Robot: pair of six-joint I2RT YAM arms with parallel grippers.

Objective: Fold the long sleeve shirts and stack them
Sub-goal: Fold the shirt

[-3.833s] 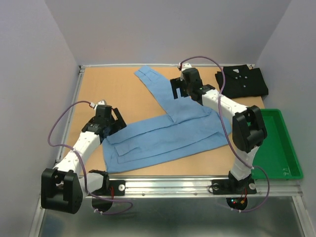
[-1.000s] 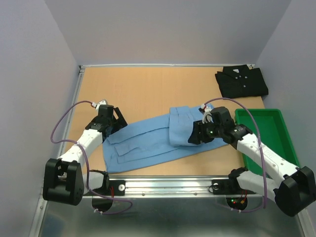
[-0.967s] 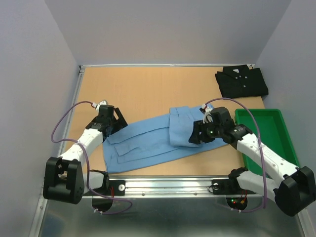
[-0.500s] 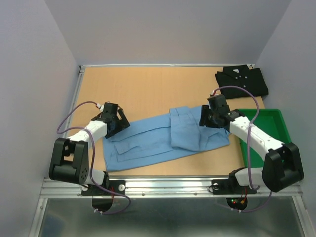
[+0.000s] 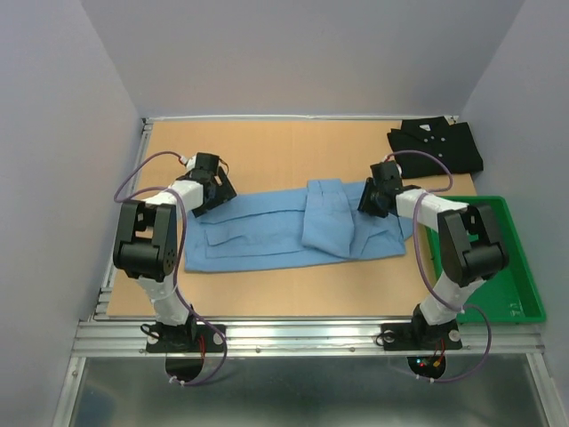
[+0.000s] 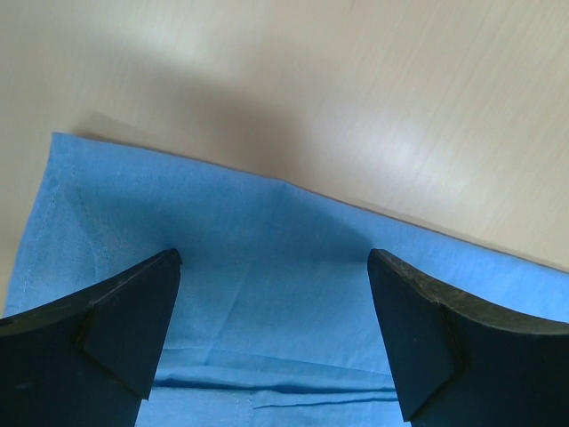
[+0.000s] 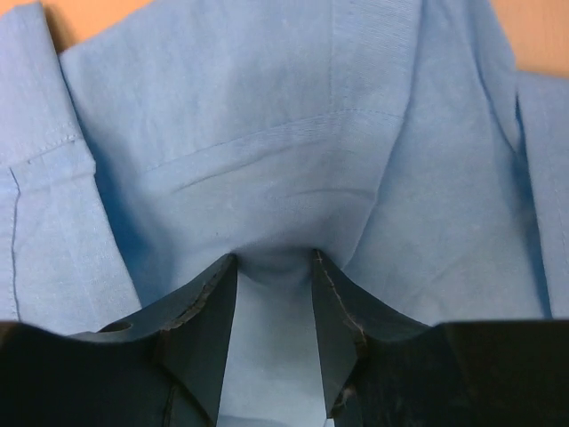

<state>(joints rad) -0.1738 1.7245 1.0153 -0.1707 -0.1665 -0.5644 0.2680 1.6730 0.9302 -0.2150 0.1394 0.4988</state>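
Observation:
The light blue shirt (image 5: 267,240) lies flat across the middle of the table, with a folded flap near its right end. The black shirt (image 5: 436,147) sits folded at the far right corner. My left gripper (image 5: 216,191) hovers open over the blue shirt's far left edge, and the left wrist view shows its fingers (image 6: 133,311) wide apart above flat blue cloth (image 6: 267,222) with nothing between them. My right gripper (image 5: 373,197) is at the shirt's far right edge. In the right wrist view its jaws (image 7: 274,258) stand part open over the blue cloth (image 7: 267,133).
A green tray (image 5: 507,267) stands along the right side, close to the right arm. Bare wooden tabletop (image 5: 284,151) lies beyond the blue shirt. A metal rail (image 5: 311,334) runs along the near edge.
The left gripper moved toward the far side. The blue shirt now lies straighter across the table. The right gripper went to the shirt's far right edge and narrowed over cloth.

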